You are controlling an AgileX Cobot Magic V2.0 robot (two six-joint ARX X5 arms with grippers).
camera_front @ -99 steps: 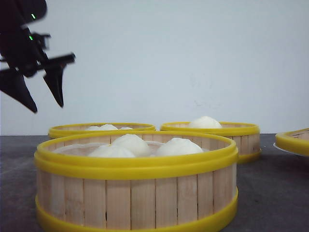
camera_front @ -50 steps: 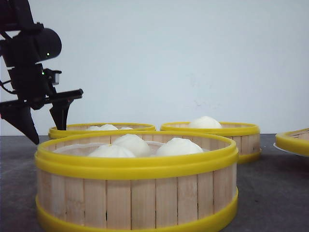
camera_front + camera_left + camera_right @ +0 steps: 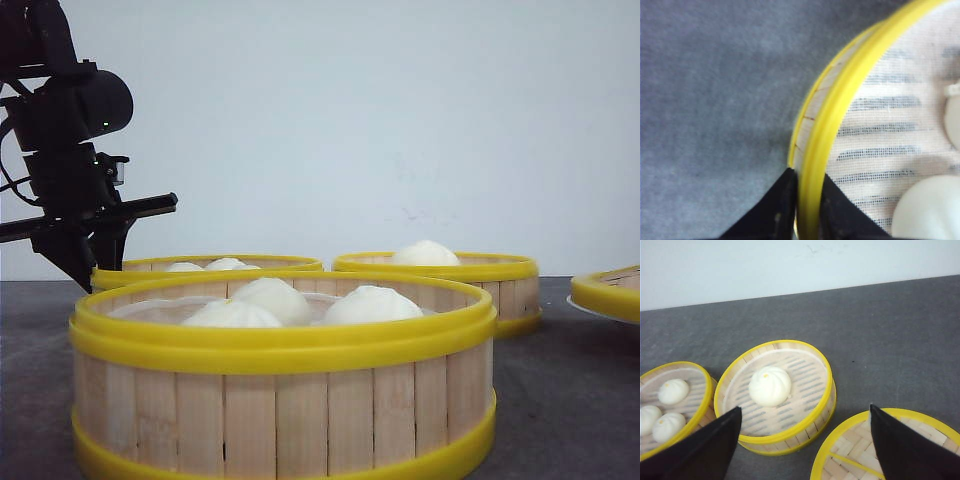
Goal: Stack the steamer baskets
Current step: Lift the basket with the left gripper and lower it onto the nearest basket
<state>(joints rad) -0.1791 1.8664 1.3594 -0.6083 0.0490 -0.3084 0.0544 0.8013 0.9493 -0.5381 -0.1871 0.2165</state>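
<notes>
Four steamer baskets are sitting on a dark grey table [image 3: 560,380] before a white wall [image 3: 400,120].

The near basket [image 3: 283,400] is filling the foreground of the front view and is holding three white buns [image 3: 275,297].

The far-left basket [image 3: 205,266] is lying just behind it, also holding buns. The left gripper [image 3: 808,192] is standing over this basket's left edge. The left wrist view is showing one black finger [image 3: 777,210] outside the slatted wall and the other inside, with the yellow rim [image 3: 832,120] passing between them. The jaws are standing narrow, both fingers pressing against the rim, so the hand is gripping the far-left basket by its wall. A white cloth liner [image 3: 890,130] is covering the basket floor.

The far-right basket [image 3: 438,275] is sitting apart to the right, holding a single bun [image 3: 425,253].

A fourth basket [image 3: 608,292] is showing only its rim at the right edge of the front view. The right wrist view is showing its woven bamboo surface [image 3: 860,450].

The right gripper [image 3: 805,445] is hanging above the table with its fingers spread wide and holding nothing, over the gap between the single-bun basket and the fourth basket.
</notes>
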